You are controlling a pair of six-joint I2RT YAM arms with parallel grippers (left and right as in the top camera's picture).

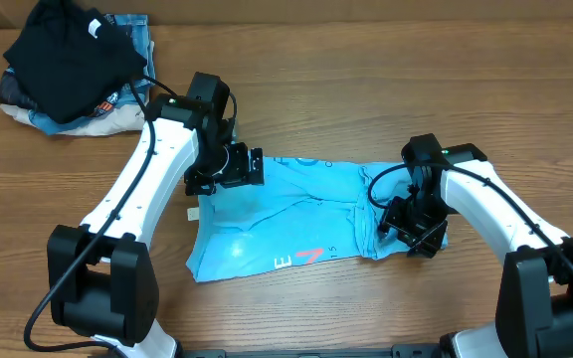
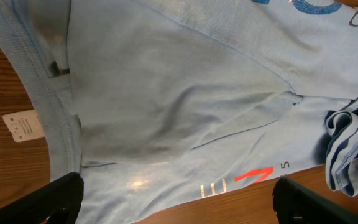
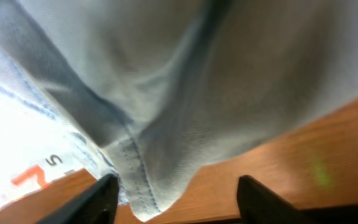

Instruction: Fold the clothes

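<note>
Spread wide, the left gripper (image 2: 176,202) was held empty above the T-shirt (image 2: 166,112); the right gripper (image 3: 176,196) was likewise parted, the hem seen between its fingers.

Wooden table (image 1: 366,80), 1 sky-blue T-shirt (image 1: 267,229) spread at centre, pile of folded clothes (image 1: 107,119) at far-left corner
</note>
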